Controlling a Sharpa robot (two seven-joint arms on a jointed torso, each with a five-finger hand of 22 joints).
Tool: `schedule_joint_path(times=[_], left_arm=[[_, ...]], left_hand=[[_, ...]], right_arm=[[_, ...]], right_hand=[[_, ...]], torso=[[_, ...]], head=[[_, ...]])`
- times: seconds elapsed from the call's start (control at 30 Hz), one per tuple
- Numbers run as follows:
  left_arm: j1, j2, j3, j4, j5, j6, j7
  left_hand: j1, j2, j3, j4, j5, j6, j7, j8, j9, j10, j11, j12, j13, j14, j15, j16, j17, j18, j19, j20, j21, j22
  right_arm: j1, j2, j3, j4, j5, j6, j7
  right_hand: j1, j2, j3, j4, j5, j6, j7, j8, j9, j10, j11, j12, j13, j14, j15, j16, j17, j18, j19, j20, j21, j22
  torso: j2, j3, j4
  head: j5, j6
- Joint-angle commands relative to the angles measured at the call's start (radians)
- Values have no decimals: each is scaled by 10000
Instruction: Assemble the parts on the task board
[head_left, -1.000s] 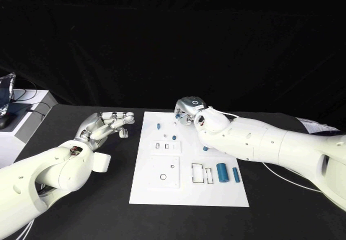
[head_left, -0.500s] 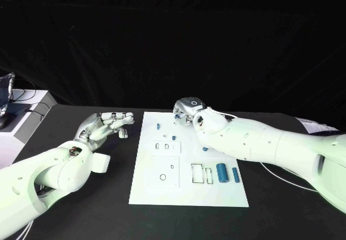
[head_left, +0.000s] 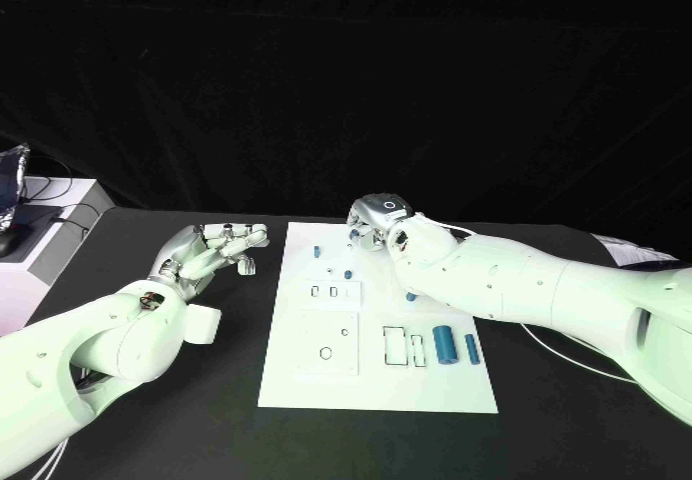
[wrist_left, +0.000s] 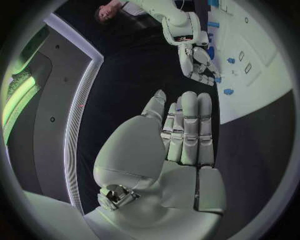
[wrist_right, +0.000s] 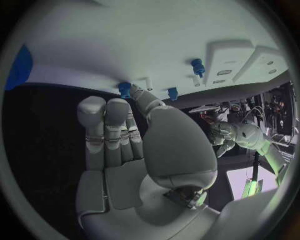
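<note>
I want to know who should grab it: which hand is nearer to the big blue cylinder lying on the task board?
Right. The right hand hovers over the task board's far edge, with the big blue cylinder nearer the robot beside its forearm. The left hand sits off the board's opposite side.

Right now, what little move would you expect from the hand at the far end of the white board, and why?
Probably the right hand eases down to close on the small blue piece at its fingertips. That hand hangs over the far edge of the board, fingers straight and holding nothing, one fingertip by the piece. The left hand hovers partly open above the table beside the board.
</note>
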Motion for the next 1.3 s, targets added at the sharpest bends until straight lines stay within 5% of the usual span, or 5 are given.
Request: schedule_joint_path(times=[0.03,0.3,0.53,0.63,1.3], left_arm=[[5,21,10,2,-28,169,51],[4,-10,10,-23,-27,186,74],[2,-61,10,-34,-27,209,123],[2,-81,9,-44,-27,227,148],[-9,-78,8,-100,-27,308,154]], left_hand=[[-54,-49,41,13,41,-44,12,11,1,-73,4,27,0,-59,-28,34,-8,104,-48,0,44,-10],[-65,-64,43,18,38,-61,23,13,1,-206,44,18,-4,-77,-1,50,-54,113,-61,16,60,-31],[-73,-77,37,18,39,-53,9,17,3,-222,45,24,-3,-95,4,41,-78,119,-73,28,61,-40],[-73,-77,37,18,39,-53,9,17,3,-222,45,24,-3,-95,4,41,-78,119,-73,28,61,-40],[-61,-62,61,15,40,-51,-74,9,0,-119,-9,16,-7,-71,-34,57,-121,119,-80,22,88,-57]], right_arm=[[-1,-134,-2,177,-22,-179,57],[16,-1304,120,1524,1068,-767,356],[123,-2631,247,2682,3071,-229,952],[186,-3085,266,2917,3675,217,1039],[259,-3409,284,2033,4464,1434,516]], right_hand=[[90,-23,-108,7,-30,-34,12,-3,-9,-103,9,-33,-9,14,64,-53,-21,126,304,53,-104,785],[264,-107,-719,308,-28,-138,43,-2,-13,-246,37,-37,-6,28,84,-101,-81,249,372,100,-835,669],[406,-201,-885,174,547,-300,185,36,-7,2967,-829,1039,745,99,-456,97,65,-143,528,-280,456,979],[453,-134,-2355,-82,850,-516,200,87,12,1268,-988,5059,5487,86,-560,504,496,-566,546,-658,1487,1117],[78,-42,-2290,338,1168,-696,264,96,31,1459,-603,10343,12171,80,-232,1823,3917,-648,421,-250,5181,1651]], torso=[[-9,7,6],[-7,18,-43],[2,38,-130],[5,60,-189],[40,112,-214]], head=[[-8,17],[3,77],[-22,173],[-62,220],[-131,209]])
